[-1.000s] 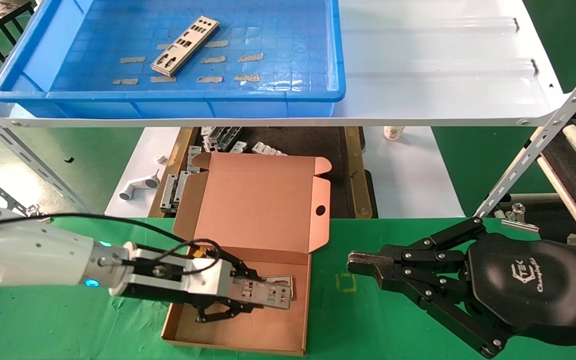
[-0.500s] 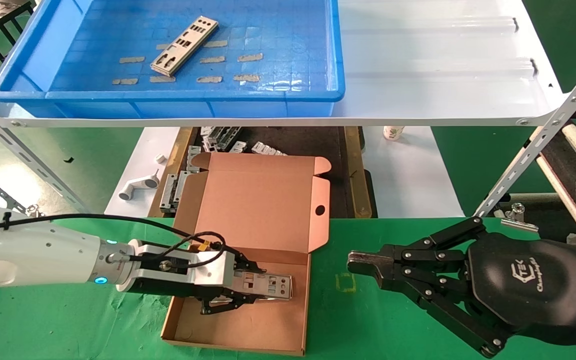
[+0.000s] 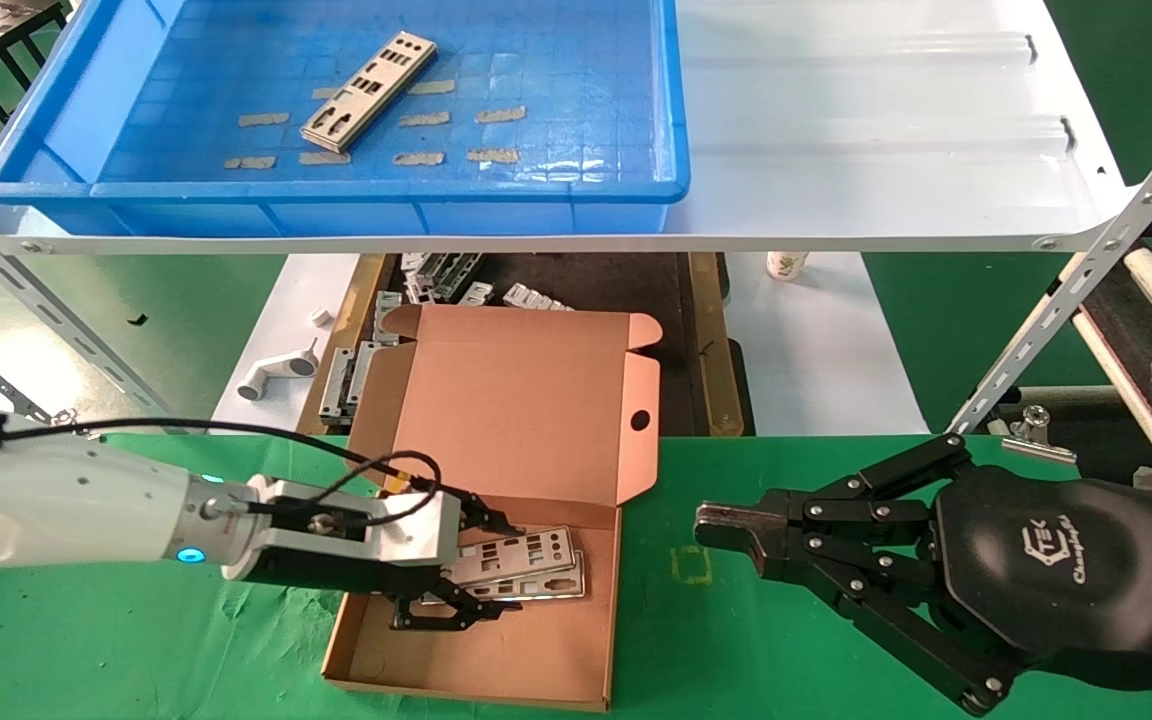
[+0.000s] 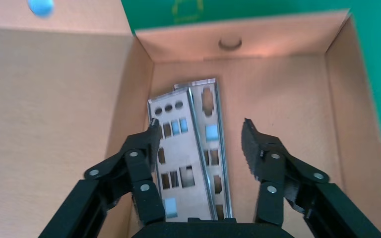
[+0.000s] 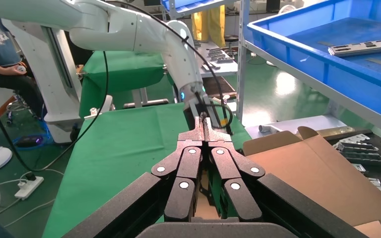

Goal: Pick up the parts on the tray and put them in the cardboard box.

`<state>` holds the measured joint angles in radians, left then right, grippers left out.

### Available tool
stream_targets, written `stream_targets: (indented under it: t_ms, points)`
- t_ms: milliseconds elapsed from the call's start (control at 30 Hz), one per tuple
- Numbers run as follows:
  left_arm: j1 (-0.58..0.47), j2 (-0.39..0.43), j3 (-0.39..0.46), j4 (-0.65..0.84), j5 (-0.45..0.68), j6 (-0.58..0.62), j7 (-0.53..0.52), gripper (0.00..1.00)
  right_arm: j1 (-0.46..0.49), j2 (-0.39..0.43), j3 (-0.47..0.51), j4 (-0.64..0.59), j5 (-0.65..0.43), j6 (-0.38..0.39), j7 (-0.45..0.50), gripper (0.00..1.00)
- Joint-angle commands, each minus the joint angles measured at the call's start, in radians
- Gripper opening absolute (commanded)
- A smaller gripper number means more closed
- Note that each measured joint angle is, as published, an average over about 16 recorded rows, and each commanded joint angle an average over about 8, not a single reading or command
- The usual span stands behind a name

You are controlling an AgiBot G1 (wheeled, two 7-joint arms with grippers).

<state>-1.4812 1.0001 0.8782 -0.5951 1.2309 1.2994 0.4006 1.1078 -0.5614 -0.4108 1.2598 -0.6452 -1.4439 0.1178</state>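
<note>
The cardboard box (image 3: 536, 655) lies open on the green table, its lid (image 3: 516, 410) tilted back. Two silver punched plates lie in it, one (image 3: 521, 548) overlapping the other (image 3: 546, 588). My left gripper (image 3: 471, 575) is open and empty just above their near ends; in the left wrist view (image 4: 201, 131) its jaws straddle both plates (image 4: 176, 148) without touching them. One more plate (image 3: 369, 90) lies in the blue tray (image 3: 336, 190) on the white shelf. My right gripper (image 3: 721, 527) is shut and empty, parked right of the box; it also shows in the right wrist view (image 5: 204, 124).
The white ribbed shelf sheet (image 3: 886, 130) overhangs the space behind the box, on slanted metal struts (image 3: 1066, 300). Below it lie grey metal brackets (image 3: 346, 380) and a white pipe fitting (image 3: 276, 372). Green cloth (image 3: 716, 640) stretches between the box and the right gripper.
My left gripper has opened and let go of the plate, which now lies on the other plate in the box. The gripper has drawn back slightly to the left. The right arm has not moved.
</note>
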Motion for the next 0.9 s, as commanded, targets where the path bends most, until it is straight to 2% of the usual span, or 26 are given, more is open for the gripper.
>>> stream_targets:
  t_ms: [33,67,100,333,367,900]
  points:
    - [-0.006,-0.007,-0.007,0.0,-0.014,0.016,-0.004,1.0,0.0,0.0,0.0,0.0,0.0,0.0,0.0,0.0]
    - [-0.009,-0.014,-0.012,-0.003,-0.025,0.029,-0.008,1.0,0.0,0.0,0.0,0.0,0.0,0.0,0.0,0.01]
    - [-0.012,-0.021,-0.016,-0.008,-0.035,0.044,-0.011,1.0,0.0,0.0,0.0,0.0,0.0,0.0,0.0,0.11]
    - [0.009,-0.051,-0.06,-0.052,-0.077,0.069,-0.052,1.0,0.0,0.0,0.0,0.0,0.0,0.0,0.0,0.98]
    - [0.017,-0.055,-0.07,-0.061,-0.084,0.066,-0.063,1.0,0.0,0.0,0.0,0.0,0.0,0.0,0.0,1.0]
    - [0.129,-0.151,-0.222,-0.242,-0.204,0.103,-0.214,1.0,0.0,0.0,0.0,0.0,0.0,0.0,0.0,1.0]
